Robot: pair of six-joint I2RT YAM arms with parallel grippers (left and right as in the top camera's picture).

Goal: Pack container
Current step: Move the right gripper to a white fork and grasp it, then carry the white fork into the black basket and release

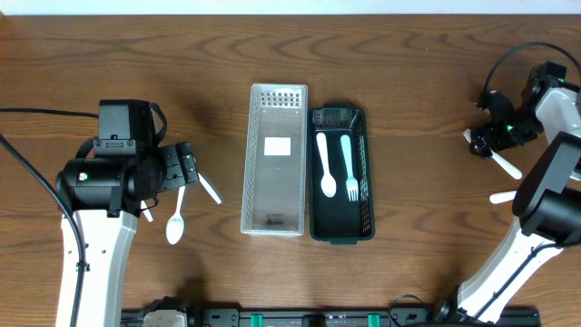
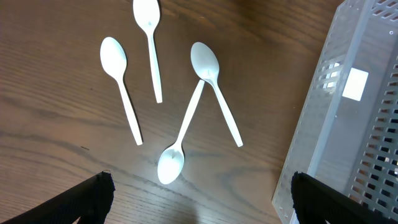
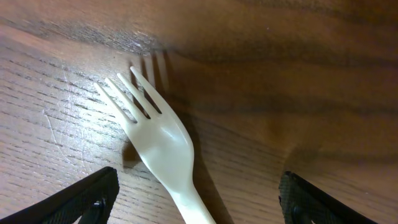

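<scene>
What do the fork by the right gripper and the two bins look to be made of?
Fork: plastic, it seems; cream, smooth, with a faint sheen.
Pale bin: whitish translucent plastic by its look; perforated walls.
Dark bin: probably dark green plastic; slotted sides, duller finish.

The fork (image 3: pixel 163 146) runs off the bottom edge.
</scene>
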